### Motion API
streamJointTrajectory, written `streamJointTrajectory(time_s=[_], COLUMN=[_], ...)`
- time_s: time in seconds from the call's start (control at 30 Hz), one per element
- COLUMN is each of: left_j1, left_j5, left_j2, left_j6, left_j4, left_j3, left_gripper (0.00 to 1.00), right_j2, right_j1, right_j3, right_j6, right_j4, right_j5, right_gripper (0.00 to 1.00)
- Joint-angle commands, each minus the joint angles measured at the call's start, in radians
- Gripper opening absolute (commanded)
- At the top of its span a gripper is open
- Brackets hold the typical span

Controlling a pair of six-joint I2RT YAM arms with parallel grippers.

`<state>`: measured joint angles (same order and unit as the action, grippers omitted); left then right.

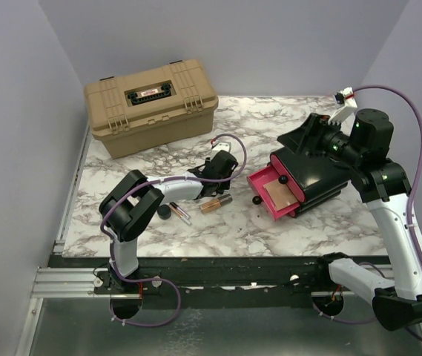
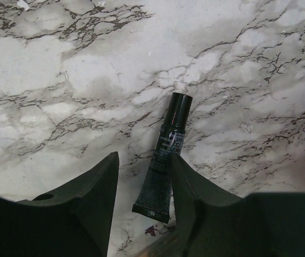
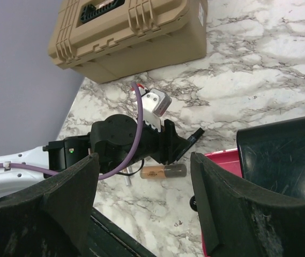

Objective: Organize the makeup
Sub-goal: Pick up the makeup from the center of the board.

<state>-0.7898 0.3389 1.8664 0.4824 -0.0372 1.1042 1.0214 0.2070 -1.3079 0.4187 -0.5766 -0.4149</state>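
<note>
Two fingers (image 2: 96, 198) of the left gripper (image 2: 144, 160) stand apart over the marble table (image 2: 61, 64), with one slim black tube (image 2: 168, 166) lying flat between them. One finger touches the tube's side; the other is clear of it, with a strip of marble showing in the gap, so the jaws are parted and not clamped. The tube's round cap points away from the gripper.

Just nearer the arm bases lies one copper lipstick tube (image 1: 216, 202) on its side, and beside the left arm's elbow sits one tiny black round jar (image 1: 165, 211). Two slim sticks rest next to the jar, too small to make out.

To the right, one black box (image 1: 314, 170) has one pink drawer (image 1: 261, 182) pulled out, holding one square copper-pink compact (image 1: 281, 194). Two black knobs (image 1: 256, 199) show on the box's front. The right gripper (image 3: 144, 160) hovers by the box's top, its jaws spread wide with nothing between them.

One tan case (image 1: 151, 104) sits closed at the far left of the table.
</note>
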Motion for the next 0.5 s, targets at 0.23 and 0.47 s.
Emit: streamJointTrajectory(time_s=[0.23,0.47], left_j1=[0.000,0.001], left_j5=[-0.071,-0.091], left_j2=[-0.009,-0.040], left_j6=[-0.038,-0.050], left_j4=[-0.030,-0.029], left_j3=[-0.028,-0.039], left_gripper=[0.44,0.44], right_j2=[0.006,0.009], right_j1=[0.004,0.004], right_j3=[0.026,0.030], right_j6=[-0.001,-0.001], right_j4=[0.019,0.018], right_j5=[0.002,0.002], right_gripper=[0.74,0.74])
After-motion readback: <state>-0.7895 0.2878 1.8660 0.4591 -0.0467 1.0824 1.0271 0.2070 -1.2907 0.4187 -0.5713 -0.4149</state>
